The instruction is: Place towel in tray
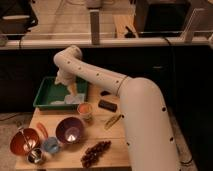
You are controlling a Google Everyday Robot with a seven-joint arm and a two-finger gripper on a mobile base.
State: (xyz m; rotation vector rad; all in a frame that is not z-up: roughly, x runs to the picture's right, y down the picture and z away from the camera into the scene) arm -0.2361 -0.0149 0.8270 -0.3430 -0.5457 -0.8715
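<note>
Towel point(66, 101) lies in tray point(46, 93) at desk's point(112, 136) 11 o'clock corner; hand point(70, 89) right over towel, at tray's middle; cannot tell its grip state

arm point(95, 75): cream-white, thick rounded tubes | small dark dots along shell | gripper point(70, 89): pale, over green tray point(46, 94)

tool point(68, 83) above green tray point(46, 91) | pale towel point(70, 100) lying in tray
</note>
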